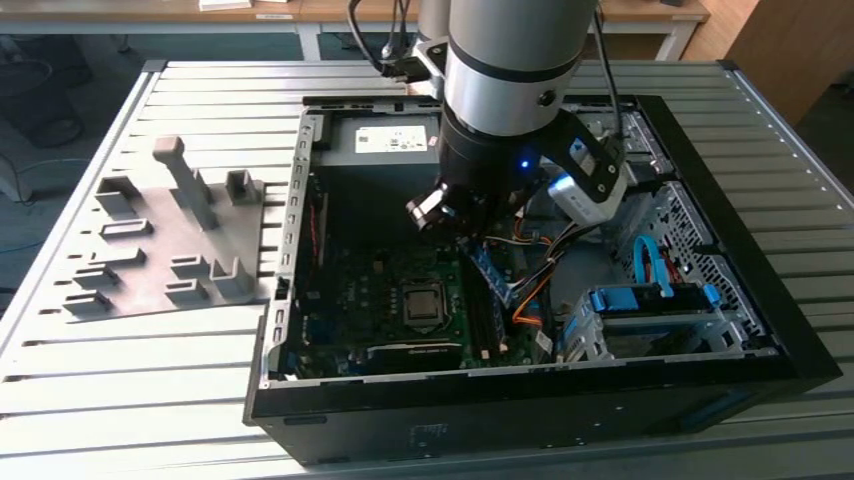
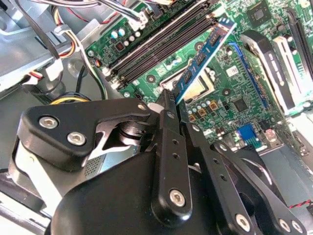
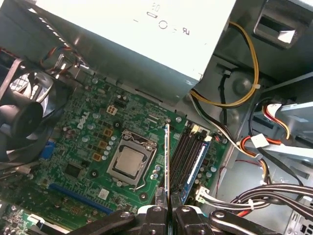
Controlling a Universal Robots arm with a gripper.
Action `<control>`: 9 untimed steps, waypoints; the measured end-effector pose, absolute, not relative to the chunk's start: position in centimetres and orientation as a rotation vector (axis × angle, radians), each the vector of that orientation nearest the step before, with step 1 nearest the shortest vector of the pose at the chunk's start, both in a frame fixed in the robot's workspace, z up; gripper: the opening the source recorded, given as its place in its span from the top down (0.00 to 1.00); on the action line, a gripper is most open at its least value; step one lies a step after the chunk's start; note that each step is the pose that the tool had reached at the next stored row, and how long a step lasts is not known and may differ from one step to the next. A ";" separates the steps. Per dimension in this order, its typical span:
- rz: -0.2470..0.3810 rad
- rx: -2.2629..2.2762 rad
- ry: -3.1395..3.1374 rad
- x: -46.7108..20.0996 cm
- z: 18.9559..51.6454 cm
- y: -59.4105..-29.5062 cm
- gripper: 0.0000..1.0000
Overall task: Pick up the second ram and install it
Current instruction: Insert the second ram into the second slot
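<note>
My gripper (image 2: 171, 102) is shut on the second ram (image 2: 206, 53), a thin blue stick with small black chips. The stick juts out from between the black fingers (image 2: 167, 147), tilted above the green motherboard. In the first wrist view the second ram (image 3: 167, 161) is seen edge-on, hanging between the processor socket (image 3: 129, 161) and the row of black memory slots (image 3: 188, 156). It is above the board and beside the slots, not seated in one. In the exterior view my gripper (image 1: 467, 238) is low inside the open computer case (image 1: 694, 180), with the second ram (image 1: 489, 272) below it.
A grey slotted tray (image 1: 174, 235) lies on the table at the exterior view's left. Inside the case are the power supply (image 3: 146, 29), a fan (image 3: 24, 117), bundled cables (image 3: 259, 147) beside the slots and a blue drive cage (image 1: 654, 300). A blue strip (image 3: 196, 166) runs along one slot.
</note>
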State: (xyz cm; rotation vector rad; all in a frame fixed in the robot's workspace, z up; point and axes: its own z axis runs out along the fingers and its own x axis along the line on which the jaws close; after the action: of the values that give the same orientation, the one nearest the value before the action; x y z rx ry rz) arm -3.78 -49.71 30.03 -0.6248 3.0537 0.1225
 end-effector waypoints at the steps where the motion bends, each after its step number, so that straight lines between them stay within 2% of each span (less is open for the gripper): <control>1: 0.122 -0.617 3.055 -3.8 30.0 -49.7 0.86; 9: 0.122 -0.554 3.066 -3.8 30.0 -49.7 0.86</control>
State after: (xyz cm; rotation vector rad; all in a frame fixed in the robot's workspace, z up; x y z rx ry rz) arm -3.78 -49.71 30.02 -0.5544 3.0656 0.1215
